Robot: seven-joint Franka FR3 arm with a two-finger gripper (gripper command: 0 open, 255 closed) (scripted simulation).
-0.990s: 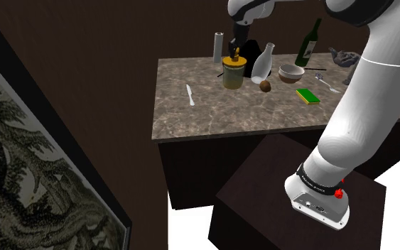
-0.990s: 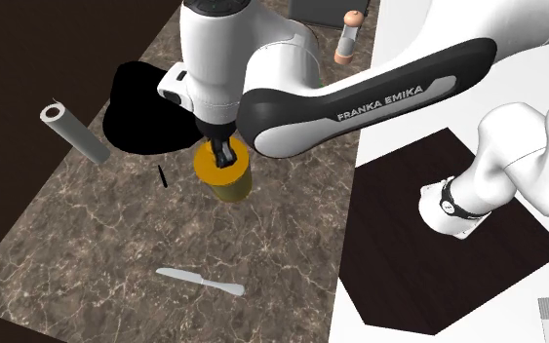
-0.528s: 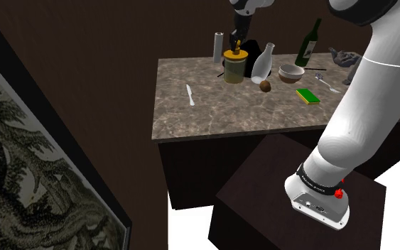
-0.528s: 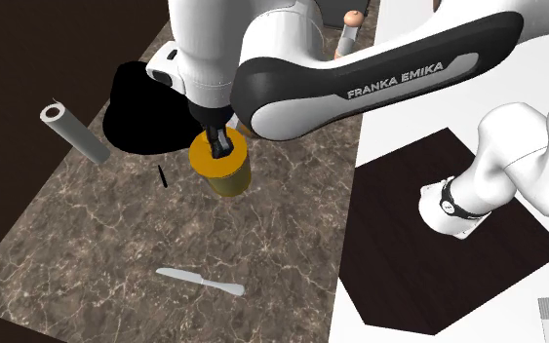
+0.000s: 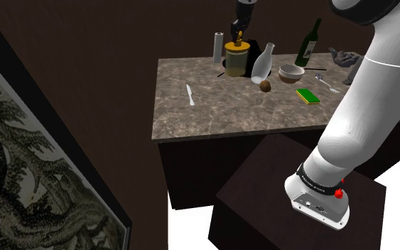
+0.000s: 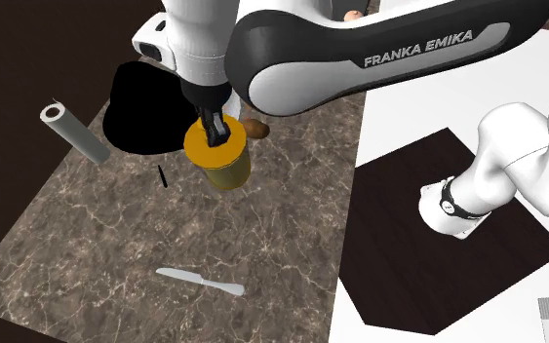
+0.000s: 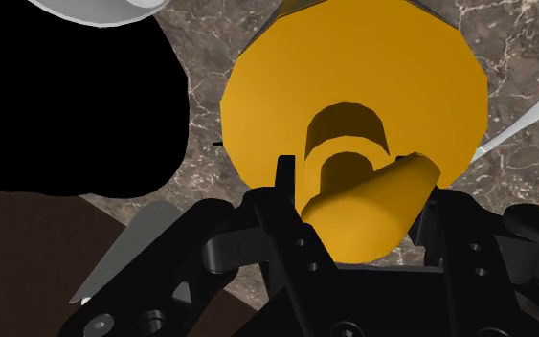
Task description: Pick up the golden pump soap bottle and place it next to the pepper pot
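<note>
Nearest the stand (image 5: 298, 192), a pale knife (image 5: 190, 94) lies flat towards the counter's (image 5: 212, 117) front left, and a green sponge (image 5: 307, 96) sits towards the front right. Further in, a small brown round thing (image 5: 265, 86) rests just beside a clear bottle (image 5: 262, 62), with a bowl (image 5: 291, 72) near them. Close to the back edge, the golden soap bottle (image 5: 236, 60) hangs from the gripper (image 6: 214, 129), whose jaws are clamped narrow on the pump head (image 7: 368, 206). Its base appears to be off the counter, beside a black area (image 6: 145, 107) in the top. A grey tube (image 5: 219, 47) stands just behind it. A small brown cap at the far end is probably the pepper pot (image 6: 352, 15). The main risk, as I judge it, is the hold itself: only the slim pump is pinched, so the body below could swing, twist or slip out during a quick carry. The clear bottle and the brown thing also stand close along the likely path, and a low pass could knock them over.
</note>
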